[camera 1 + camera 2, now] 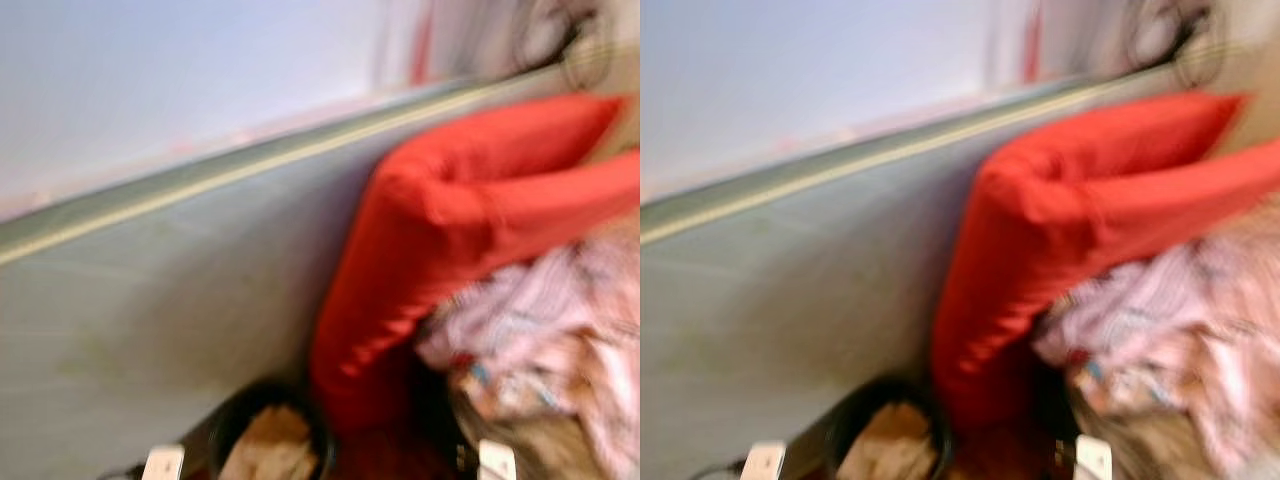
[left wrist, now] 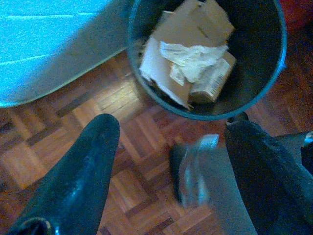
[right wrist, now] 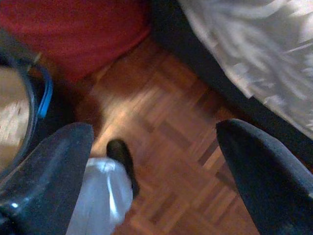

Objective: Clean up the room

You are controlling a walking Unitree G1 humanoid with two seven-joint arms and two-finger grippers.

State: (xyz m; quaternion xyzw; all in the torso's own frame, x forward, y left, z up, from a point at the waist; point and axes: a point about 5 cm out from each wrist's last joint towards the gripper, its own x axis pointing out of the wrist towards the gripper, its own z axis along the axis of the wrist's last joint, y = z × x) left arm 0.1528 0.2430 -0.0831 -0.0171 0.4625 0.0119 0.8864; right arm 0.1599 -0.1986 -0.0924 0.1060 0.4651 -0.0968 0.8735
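Currently: Both Claws Empty Beside the Waste Bin

Waste bin — on parquet floor, against mattress, holding cardboard and paper; red cushion and patterned laundry beside it; left claw and right claw spread apart, empty, above floor. Advice: steady the blurred view first.
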